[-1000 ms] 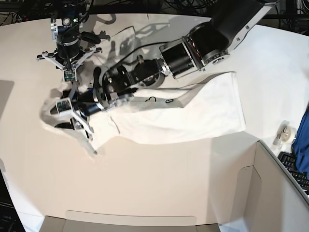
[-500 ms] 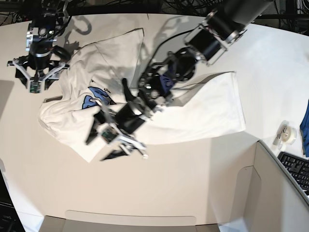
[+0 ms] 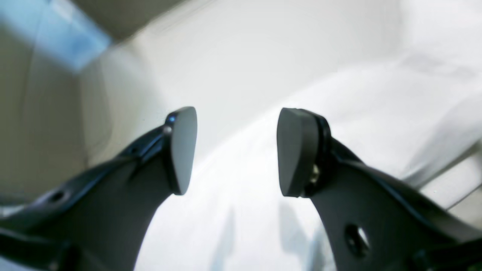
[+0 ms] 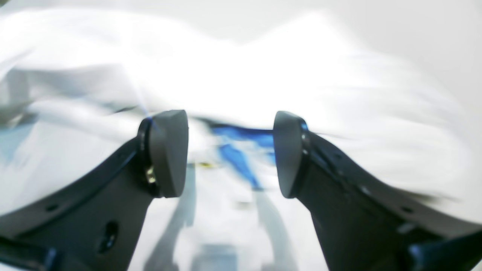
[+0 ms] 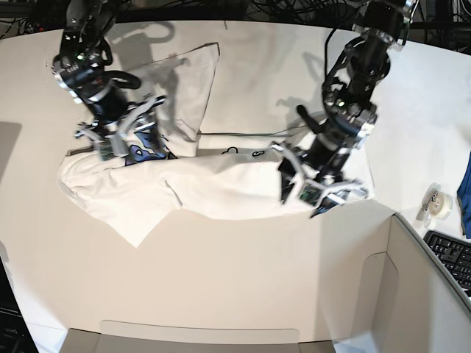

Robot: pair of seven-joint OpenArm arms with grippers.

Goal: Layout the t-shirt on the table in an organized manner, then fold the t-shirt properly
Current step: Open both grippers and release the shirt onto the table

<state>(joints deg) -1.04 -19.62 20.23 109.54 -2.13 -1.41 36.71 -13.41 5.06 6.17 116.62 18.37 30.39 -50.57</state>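
Start at the base view's left: your right gripper (image 5: 121, 136) hovers with jaws wide and empty over the shirt (image 5: 221, 184), above the blue print. Take a single layer there, not the bunched fold, and pull outward to flatten it. The shirt lies crumpled mid-table (image 5: 221, 294), long axis running left to right, one flap turned toward the far edge. On the right, your left gripper (image 5: 318, 184) hangs wide and empty over the shirt's right end; pinch that edge and draw it taut.
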